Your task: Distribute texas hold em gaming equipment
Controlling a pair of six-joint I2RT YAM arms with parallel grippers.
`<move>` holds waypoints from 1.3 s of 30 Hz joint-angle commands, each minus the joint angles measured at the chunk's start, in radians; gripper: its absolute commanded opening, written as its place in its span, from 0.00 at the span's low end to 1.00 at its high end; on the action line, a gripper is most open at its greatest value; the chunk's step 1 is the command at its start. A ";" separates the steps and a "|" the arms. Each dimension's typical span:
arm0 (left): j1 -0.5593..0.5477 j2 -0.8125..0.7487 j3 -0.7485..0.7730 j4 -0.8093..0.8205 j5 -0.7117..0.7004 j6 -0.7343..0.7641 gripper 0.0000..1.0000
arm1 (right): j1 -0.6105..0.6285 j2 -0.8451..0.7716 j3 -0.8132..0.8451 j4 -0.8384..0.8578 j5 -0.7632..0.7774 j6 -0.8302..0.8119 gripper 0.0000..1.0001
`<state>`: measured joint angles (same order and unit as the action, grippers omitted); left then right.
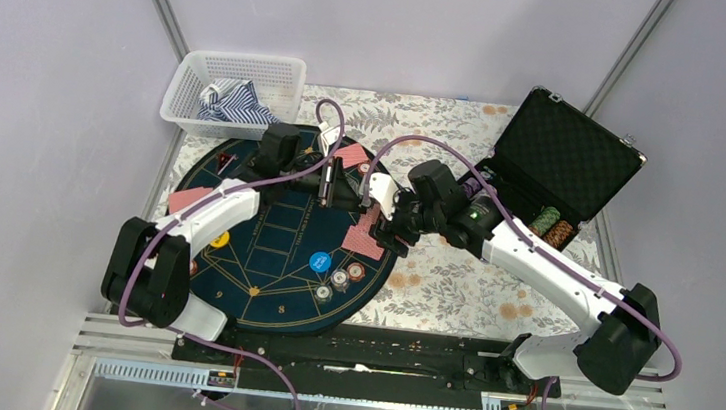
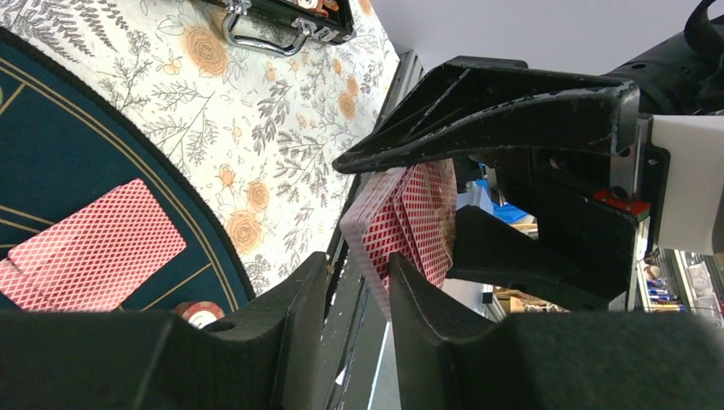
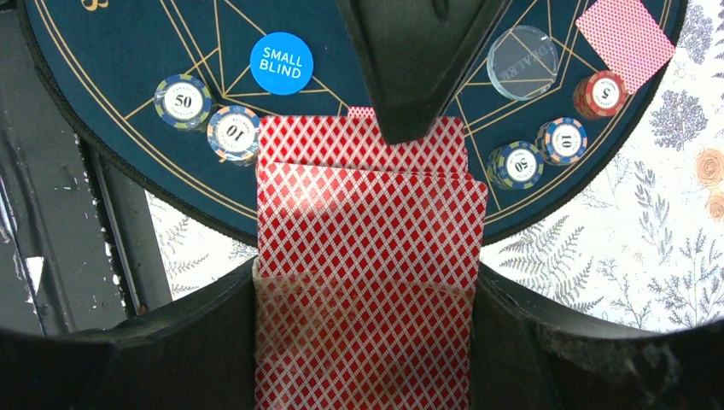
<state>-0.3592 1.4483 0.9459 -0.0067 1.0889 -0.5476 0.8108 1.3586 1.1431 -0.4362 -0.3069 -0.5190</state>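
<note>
Right end effector (image 3: 365, 350) clamped on the card deck (image 3: 367, 213) over the rim of the mat (image 1: 275, 242), left end effector (image 2: 359, 282) parted at its edge; dealt cards (image 1: 189, 198), chips (image 3: 230, 134), blind disc (image 3: 282, 62) placed, more dealing and spare chips (image 1: 551, 226) in the case (image 1: 565, 154) likely remain.

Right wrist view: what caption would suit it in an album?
Right claw gripping a fanned stack of red-backed cards over the dark blue mat dotted with chips and a Small Blind disc.
</note>
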 commanded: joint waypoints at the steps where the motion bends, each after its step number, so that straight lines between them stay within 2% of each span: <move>1: 0.026 -0.035 0.007 -0.048 -0.029 0.072 0.34 | 0.006 -0.052 0.015 0.075 -0.014 -0.002 0.15; 7: 0.063 -0.071 0.005 -0.027 -0.009 0.054 0.31 | 0.006 -0.056 0.002 0.082 -0.009 -0.003 0.15; 13: 0.051 -0.109 0.003 0.004 0.022 0.029 0.58 | 0.007 -0.051 0.002 0.090 -0.002 -0.001 0.15; 18: 0.028 -0.087 -0.011 0.004 0.025 0.011 0.60 | 0.006 -0.033 0.016 0.099 0.009 0.002 0.15; 21: 0.019 -0.072 -0.007 0.001 0.028 0.010 0.54 | 0.006 -0.026 0.023 0.103 0.022 0.010 0.15; 26: 0.037 -0.046 0.046 -0.120 0.024 0.091 0.29 | 0.004 -0.028 0.014 0.117 0.059 0.024 0.14; 30: 0.084 -0.055 0.039 -0.125 0.024 0.091 0.20 | -0.006 -0.037 0.006 0.124 0.052 0.035 0.14; 34: 0.148 -0.054 0.047 -0.124 0.046 0.080 0.04 | -0.016 -0.039 0.005 0.123 0.048 0.036 0.14; 36: 0.182 -0.055 0.053 -0.125 0.051 0.080 0.00 | -0.020 -0.038 0.002 0.124 0.045 0.036 0.14; 39: 0.238 -0.052 0.074 -0.125 0.046 0.081 0.00 | -0.034 -0.033 -0.003 0.126 0.042 0.036 0.14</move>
<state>-0.1753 1.3956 0.9581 -0.1425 1.1175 -0.4873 0.7971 1.3445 1.1313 -0.3882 -0.2531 -0.4953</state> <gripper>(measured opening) 0.006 0.728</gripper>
